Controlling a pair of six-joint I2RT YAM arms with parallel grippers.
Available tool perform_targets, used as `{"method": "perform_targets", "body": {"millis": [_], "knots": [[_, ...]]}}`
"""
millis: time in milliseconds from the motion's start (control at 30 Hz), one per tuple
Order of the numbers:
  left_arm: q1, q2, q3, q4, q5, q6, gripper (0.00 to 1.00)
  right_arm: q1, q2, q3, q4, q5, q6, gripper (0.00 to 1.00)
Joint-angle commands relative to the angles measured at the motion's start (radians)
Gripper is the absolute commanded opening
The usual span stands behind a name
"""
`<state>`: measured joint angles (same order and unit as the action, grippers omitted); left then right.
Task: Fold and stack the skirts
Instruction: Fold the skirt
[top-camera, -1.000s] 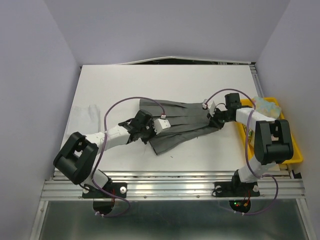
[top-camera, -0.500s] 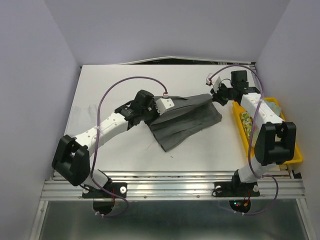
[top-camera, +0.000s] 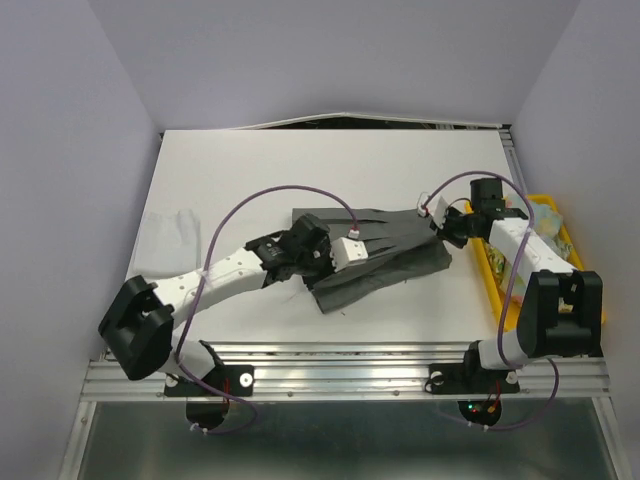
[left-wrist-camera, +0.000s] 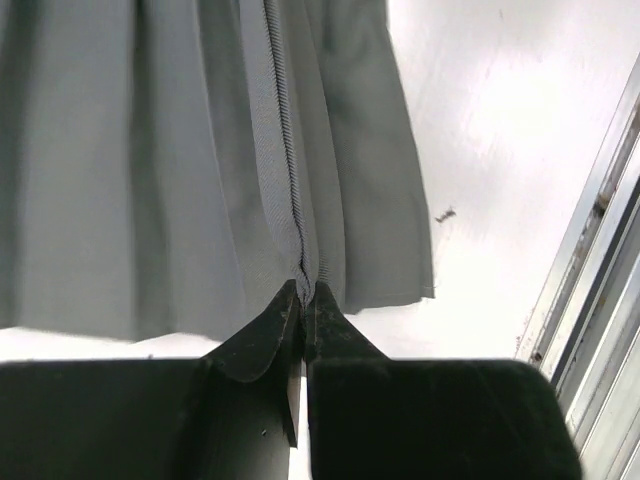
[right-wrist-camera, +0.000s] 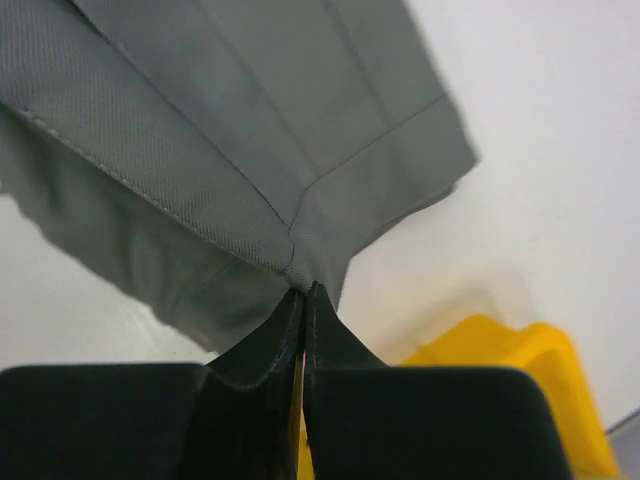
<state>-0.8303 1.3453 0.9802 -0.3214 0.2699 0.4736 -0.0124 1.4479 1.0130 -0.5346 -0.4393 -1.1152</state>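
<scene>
A dark charcoal grey pleated skirt (top-camera: 385, 250) lies folded over itself in the middle of the white table. My left gripper (top-camera: 322, 262) is shut on the skirt's left edge; the left wrist view shows the jaws pinching the cloth (left-wrist-camera: 200, 160) at a seam. My right gripper (top-camera: 447, 228) is shut on the skirt's right corner; the right wrist view shows the pinched grey cloth (right-wrist-camera: 240, 130). A pastel floral skirt (top-camera: 545, 225) lies in the yellow tray. A pale whitish skirt (top-camera: 165, 232) lies flat at the table's left edge.
The yellow plastic tray (top-camera: 590, 300) stands along the right edge, also in the right wrist view (right-wrist-camera: 520, 380). A metal rail (top-camera: 350, 365) runs along the near edge. Purple cables loop above both arms.
Both grippers have come down and toward the near side with the grey skirt. The skirt now lies lower and flatter on the table than half a second ago.
</scene>
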Motion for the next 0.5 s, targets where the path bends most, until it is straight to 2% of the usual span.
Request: {"method": "perform_targets", "body": {"millis": [0,200,467], "knots": [[-0.072,0.101,-0.09,0.028,-0.001,-0.036,0.0,-0.026,-0.03,-0.117,0.019,0.044,-0.124,0.01],[-0.052,0.302,-0.098,0.033,-0.124,0.013,0.0,-0.015,-0.057,-0.247,0.024,0.019,-0.16,0.01],[0.207,0.414,0.024,0.021,-0.198,0.146,0.0,0.052,0.055,-0.24,0.015,0.03,-0.072,0.01]]}}
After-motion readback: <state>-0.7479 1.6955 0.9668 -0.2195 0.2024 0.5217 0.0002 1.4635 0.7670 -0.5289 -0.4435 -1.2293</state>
